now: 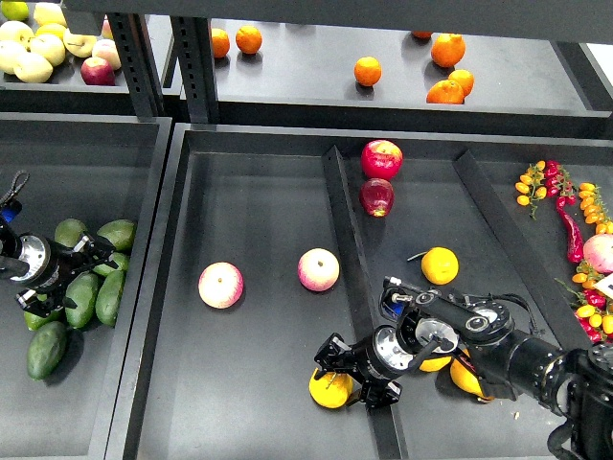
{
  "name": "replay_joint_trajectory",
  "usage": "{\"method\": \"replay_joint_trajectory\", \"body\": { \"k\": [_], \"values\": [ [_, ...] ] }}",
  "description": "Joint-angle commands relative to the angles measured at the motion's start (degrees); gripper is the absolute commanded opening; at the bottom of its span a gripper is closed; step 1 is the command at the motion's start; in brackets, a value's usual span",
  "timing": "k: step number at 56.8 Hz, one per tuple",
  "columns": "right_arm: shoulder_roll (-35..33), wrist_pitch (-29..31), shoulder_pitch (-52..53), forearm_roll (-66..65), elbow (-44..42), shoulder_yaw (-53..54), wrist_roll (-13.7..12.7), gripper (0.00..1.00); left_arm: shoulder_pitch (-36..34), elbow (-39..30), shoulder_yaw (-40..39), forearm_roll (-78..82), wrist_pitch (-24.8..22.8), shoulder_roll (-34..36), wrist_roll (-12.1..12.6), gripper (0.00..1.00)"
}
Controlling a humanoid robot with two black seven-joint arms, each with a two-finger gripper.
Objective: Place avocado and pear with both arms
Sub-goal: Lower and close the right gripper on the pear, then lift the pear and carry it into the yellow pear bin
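Observation:
The pear [330, 389], golden yellow with a brown streak, lies on the floor of the middle tray [259, 192] near its front right corner. My right gripper [347, 376] is low over the pear, closing, with one finger above it and one to its right. A dark green elongated avocado [81, 299] lies in a pile of avocados in the left tray [86, 172]. My left gripper [84, 273] hangs over that pile, right by this avocado, with its fingers spread and nothing in them.
Two pink-yellow apples [220, 285] [318, 269] lie mid-tray. A divider [347, 240] runs beside the right gripper. Red apples [381, 159], an orange [440, 265] and yellow fruit under my right arm fill the right tray. Another dark avocado [46, 350] lies in front.

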Motion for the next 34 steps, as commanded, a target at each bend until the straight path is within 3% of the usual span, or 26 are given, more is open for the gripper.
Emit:
{"method": "replay_joint_trajectory", "body": {
  "k": [1,23,34],
  "values": [
    [0.01,0.01,0.8,0.46,0.13,0.34,0.03,0.21,0.21,0.0,0.0,0.0,-0.01,0.11,0.0,0.99],
    [0.01,0.01,9.49,11.01,2.42,-0.27,0.03,0.2,0.3,0.0,0.0,0.0,-0.01,0.02,0.0,0.99],
    [-9.12,0.01,14.5,19.96,7.51,-7.12,0.03,0.21,0.3,0.0,-0.09,0.0,-0.01,0.19,0.0,0.99]
  ]
}}
